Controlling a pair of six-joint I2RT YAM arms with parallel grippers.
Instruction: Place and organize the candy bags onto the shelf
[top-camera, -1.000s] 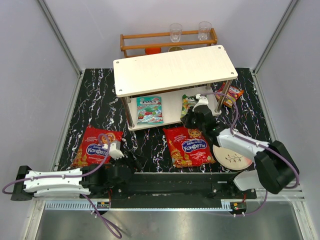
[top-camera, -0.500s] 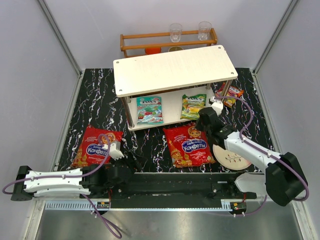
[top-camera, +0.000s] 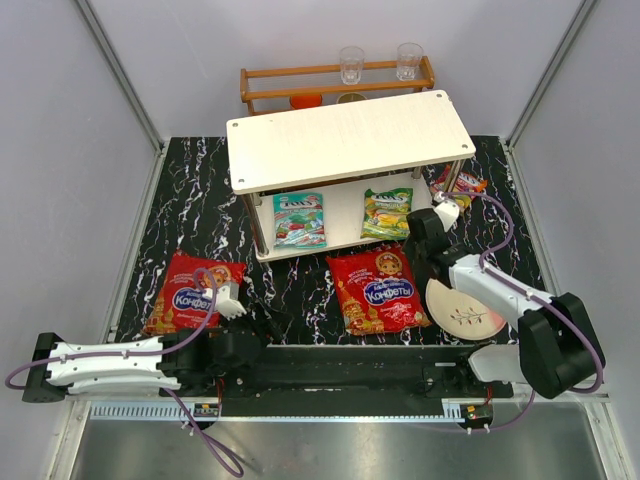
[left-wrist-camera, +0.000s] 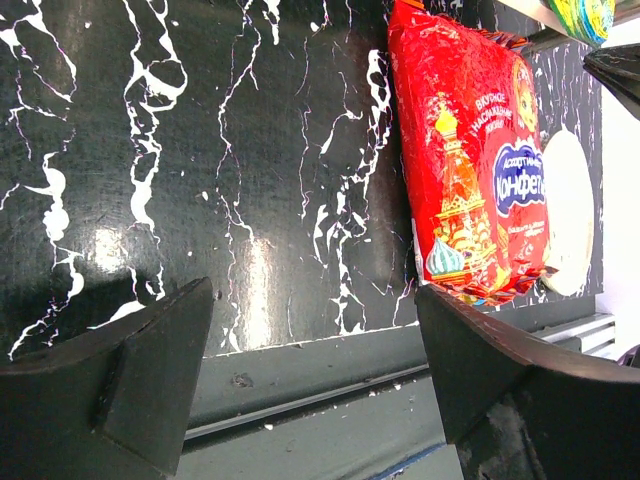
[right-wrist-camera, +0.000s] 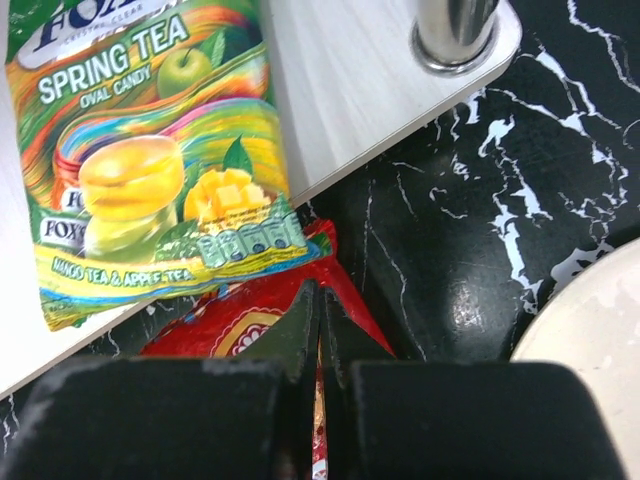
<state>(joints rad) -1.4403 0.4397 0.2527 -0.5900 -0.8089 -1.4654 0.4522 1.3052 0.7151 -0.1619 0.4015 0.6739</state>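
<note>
Red is most of what's left on the black marbled tabletop (top-camera: 200, 190). One large red glossy candy bag with a blue label (top-camera: 195, 292) lies near-left. Its twin, the second large red bag (top-camera: 378, 290), lies mid-table just near the white two-tier shelf with metal posts (top-camera: 350, 135). The small teal bag (top-camera: 300, 220) and the small green-yellow bag (top-camera: 387, 212) lie flat side by side on the lower board. The small red-orange bag (top-camera: 460, 185) is on the tabletop at the shelf's right end, partly behind a post.

The right pincer (right-wrist-camera: 320, 295) has its fingers pressed together on nothing. It hangs over the far-right corner of the middle red bag, between the shelf edge and the round cream plate (top-camera: 465, 312). The left pincer (left-wrist-camera: 312, 300) is spread wide and empty, low, just beside the near-left bag.

Best guess is that the right arm's next grab is that middle bag or the red-orange one. Either way, it should spread its fingers before dropping. It should pinch a crimped edge, not the slippery puffed middle. It also needs to stay clear of the post and plate and lift high enough to clear the board's lip. The small bag would fit the bare strip right of the green-yellow one, if it goes in without nudging it. The big bags probably suit the top board.
</note>
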